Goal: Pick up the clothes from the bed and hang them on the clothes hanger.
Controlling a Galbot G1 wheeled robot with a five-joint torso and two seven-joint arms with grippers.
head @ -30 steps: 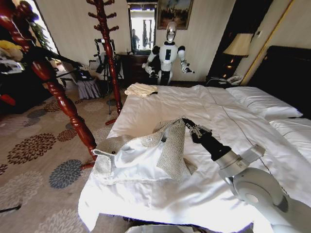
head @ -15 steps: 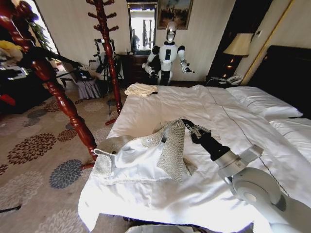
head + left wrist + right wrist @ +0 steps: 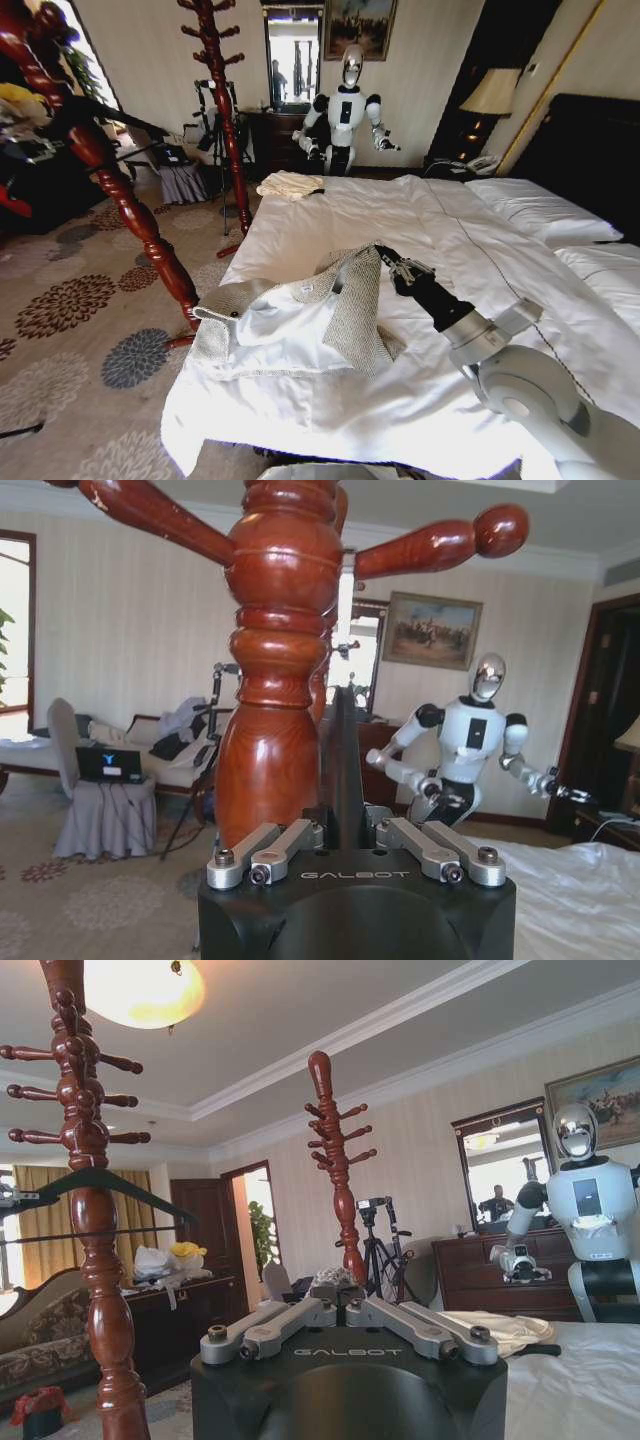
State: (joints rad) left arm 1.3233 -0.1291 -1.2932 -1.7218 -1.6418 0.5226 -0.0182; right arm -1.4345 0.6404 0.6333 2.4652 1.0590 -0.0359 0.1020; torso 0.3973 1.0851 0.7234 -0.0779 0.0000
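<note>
Head view: cardigan [image 3: 300, 320] lies open on bed [image 3: 420, 400] near edge, long axis crosswise; right claw [image 3: 384, 254] at its collar edge, nearer arm; fingers' state can't tell; left claw [image 3: 345, 842] closing on hanger [image 3: 345, 770]

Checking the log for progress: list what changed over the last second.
Only the left gripper changed. The right gripper still rests at the cardigan's edge on the bed, the cardigan lying as before. The left gripper, open before, is now closing on the hanger by the coat stand.
</note>
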